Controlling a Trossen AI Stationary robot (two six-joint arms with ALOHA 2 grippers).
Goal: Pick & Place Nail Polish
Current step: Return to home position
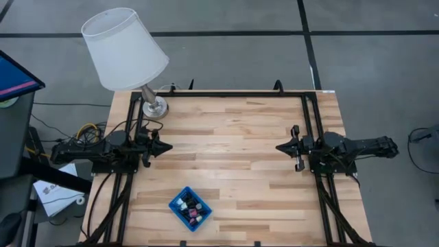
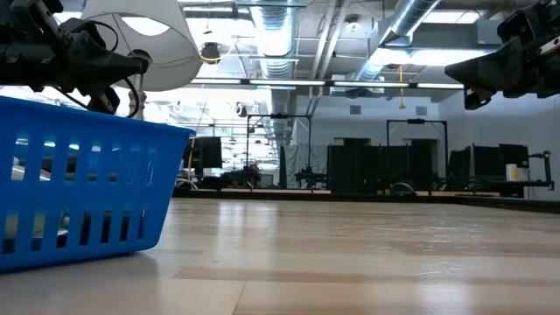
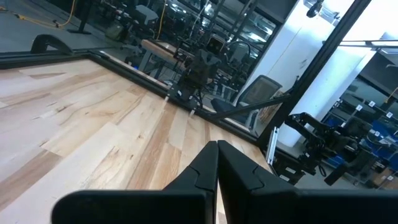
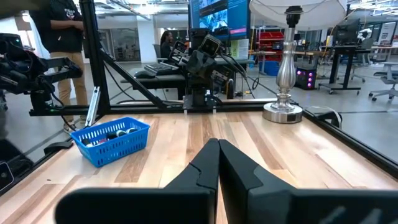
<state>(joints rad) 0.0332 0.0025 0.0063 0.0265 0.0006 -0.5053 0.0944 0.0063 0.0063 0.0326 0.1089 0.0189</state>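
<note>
Several tiny nail polish bottles [image 1: 190,206] with dark caps lie inside a square blue basket [image 1: 174,205] near the table's near edge, left of centre; the basket also shows in the right wrist view [image 4: 134,138] and fills the left of the low view [image 2: 79,184]. My left gripper [image 1: 167,146] is shut and empty at the table's left side, above the wood. My right gripper [image 1: 280,147] is shut and empty at the right side, facing the left one. Both are far from the basket.
A table lamp with a white shade [image 1: 123,48] and a silver base [image 1: 155,106] stands at the table's far left corner. A black frame [image 1: 226,94] runs along the far edge and sides. People [image 4: 62,37] stand beyond the table.
</note>
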